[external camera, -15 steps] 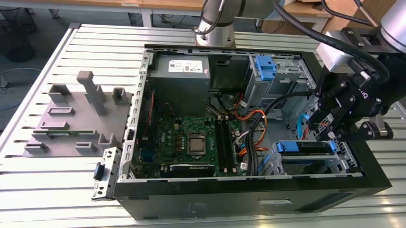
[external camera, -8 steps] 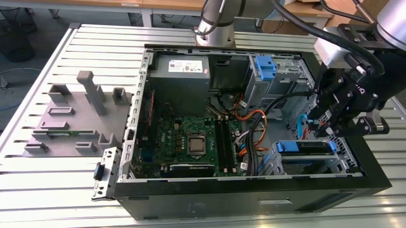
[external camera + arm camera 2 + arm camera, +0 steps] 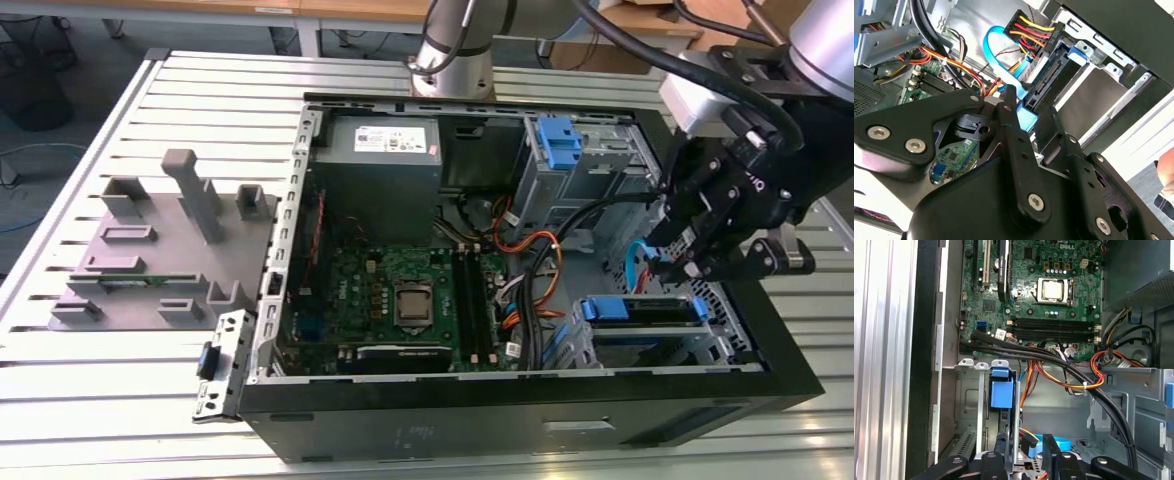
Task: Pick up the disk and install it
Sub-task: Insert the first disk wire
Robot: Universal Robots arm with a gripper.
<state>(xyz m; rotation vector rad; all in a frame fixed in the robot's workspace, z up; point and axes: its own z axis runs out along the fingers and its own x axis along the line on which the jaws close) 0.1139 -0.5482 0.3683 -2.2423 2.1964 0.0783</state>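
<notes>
The disk (image 3: 641, 310) stands on edge in the lower drive bay of the open computer case, at the exterior view's right, with its blue carrier (image 3: 1001, 392) facing up. A black plug with red, yellow and orange wires (image 3: 1029, 37) and a light-blue cable (image 3: 996, 47) meet the disk's end beside the carrier's corner (image 3: 1072, 50). My gripper (image 3: 691, 270) hangs just over that end of the bay. Its black fingers (image 3: 1010, 107) are apart, on either side of a thin metal wall (image 3: 1015, 430). The gripper (image 3: 1026, 452) is open and nothing is clamped.
Black and orange cables (image 3: 541, 255) run across the case between the motherboard (image 3: 400, 290) and the bays. A second blue latch (image 3: 558, 140) sits in the upper bay. A grey slotted fixture (image 3: 147, 250) stands on the table at the exterior view's left.
</notes>
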